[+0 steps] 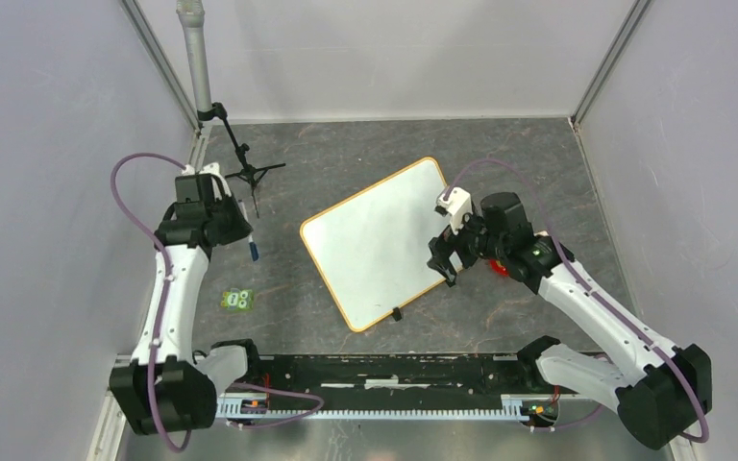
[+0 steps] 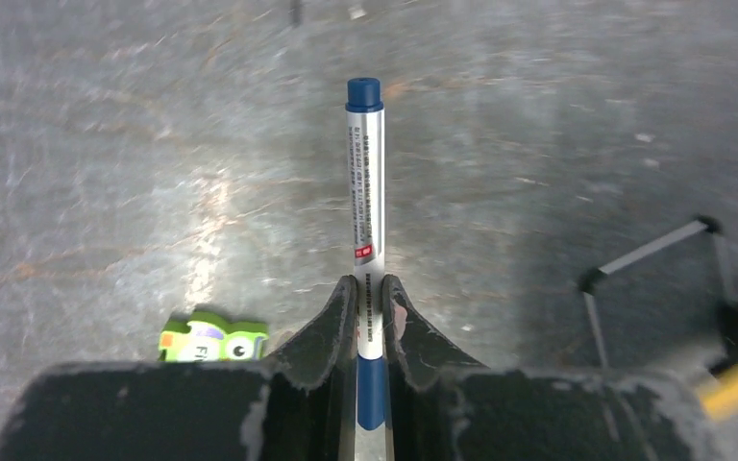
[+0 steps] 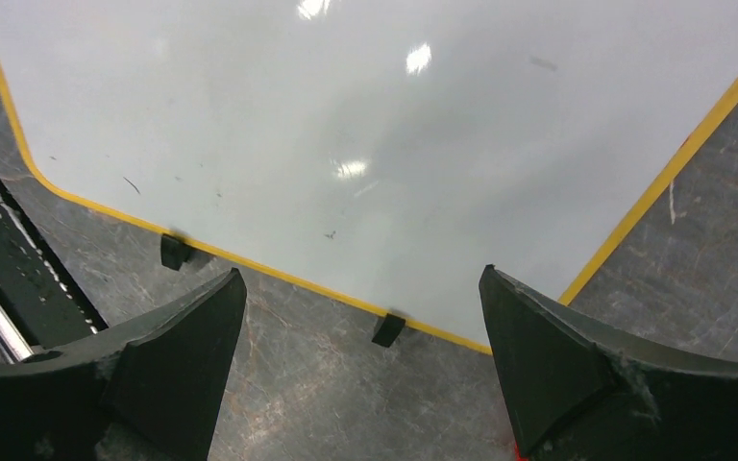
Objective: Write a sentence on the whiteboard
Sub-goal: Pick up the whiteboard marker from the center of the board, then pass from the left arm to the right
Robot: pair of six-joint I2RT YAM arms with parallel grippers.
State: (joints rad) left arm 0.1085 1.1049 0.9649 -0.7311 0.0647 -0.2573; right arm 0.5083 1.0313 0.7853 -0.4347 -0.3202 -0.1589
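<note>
Within L gripper (image 2: 369, 284) — blue marker (image 2: 364, 173)

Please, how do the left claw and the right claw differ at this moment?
The left claw is shut on a blue-capped marker; the right claw stands wide open and holds nothing. The left claw is over the grey table, away from the whiteboard; the right claw is above the whiteboard's framed edge. Both are black.
</note>
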